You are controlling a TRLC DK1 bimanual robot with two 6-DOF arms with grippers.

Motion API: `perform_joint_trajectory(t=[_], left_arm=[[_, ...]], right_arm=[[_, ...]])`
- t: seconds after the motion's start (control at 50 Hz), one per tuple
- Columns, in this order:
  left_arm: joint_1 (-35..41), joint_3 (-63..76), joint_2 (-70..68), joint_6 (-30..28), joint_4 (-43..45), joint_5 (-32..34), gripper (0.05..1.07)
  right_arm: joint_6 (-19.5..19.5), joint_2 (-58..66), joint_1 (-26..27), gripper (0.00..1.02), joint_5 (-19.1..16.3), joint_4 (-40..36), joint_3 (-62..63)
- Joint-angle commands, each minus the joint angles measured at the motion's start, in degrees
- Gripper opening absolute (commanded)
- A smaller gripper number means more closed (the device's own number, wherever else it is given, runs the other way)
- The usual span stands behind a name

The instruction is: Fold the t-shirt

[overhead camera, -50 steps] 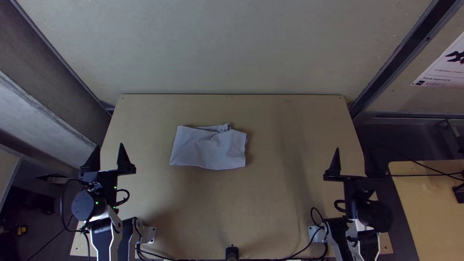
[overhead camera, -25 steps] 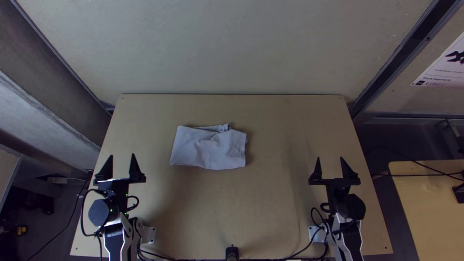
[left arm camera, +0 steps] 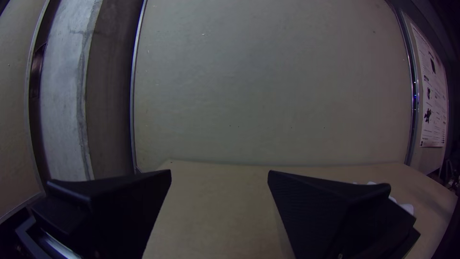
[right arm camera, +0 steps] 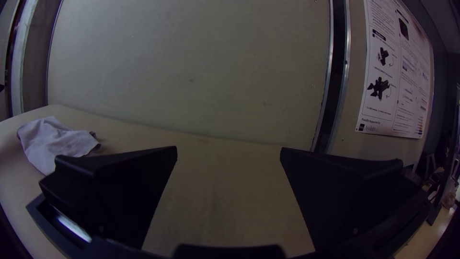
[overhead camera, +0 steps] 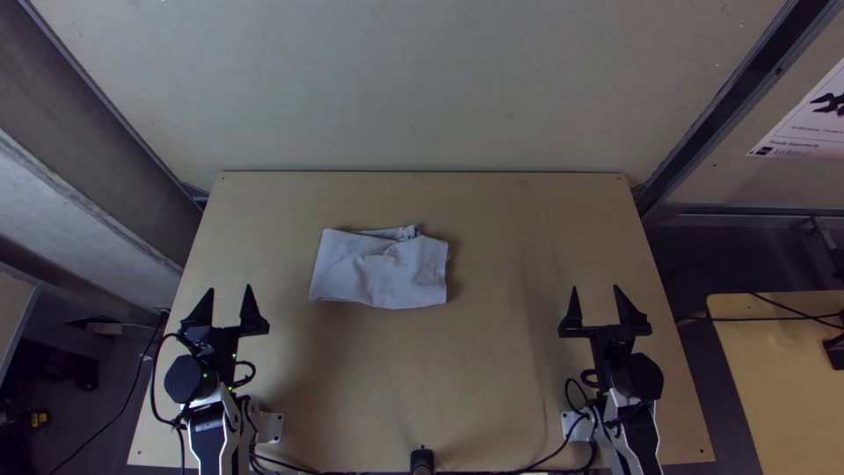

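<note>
Our left hand [overhead camera: 229, 288] was spread wide over the tabletop [overhead camera: 483, 378], near its left edge. Our right hand [overhead camera: 596, 288] stood over the right part, spread wide too. Both were well apart from the t-shirt [overhead camera: 378, 271], with wood stretching between. In the left wrist view we had the left hand's [left arm camera: 219, 175] fingers [left arm camera: 124, 206] in front, and bits of the shirt past one of them. The right wrist view gave us more of the shirt, off beyond one finger of the right hand [right arm camera: 228, 149], and a poster [right arm camera: 378, 76] on the wall.

From above, we saw the shirt lying folded in a flat, roughly rectangular packet, left of the middle and towards the far edge, rumpled at its far side. Black cables [overhead camera: 549, 457] ran along the near edge.
</note>
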State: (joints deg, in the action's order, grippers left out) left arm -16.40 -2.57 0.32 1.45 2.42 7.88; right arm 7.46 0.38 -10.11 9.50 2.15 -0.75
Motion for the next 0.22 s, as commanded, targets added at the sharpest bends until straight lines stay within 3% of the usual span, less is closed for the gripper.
perform_joint_trajectory(t=[0.0, 0.2], left_arm=[[-0.30, 2.57, -0.32, -0.22, -1.18, -0.06, 1.02], [-0.30, 2.57, -0.32, -0.22, -1.18, -0.06, 1.02]], right_arm=[[-0.78, -0.38, -0.26, 0.99, 0.08, -0.75, 0.58], [-0.78, -0.56, -0.35, 0.99, 0.08, -0.66, 0.58]])
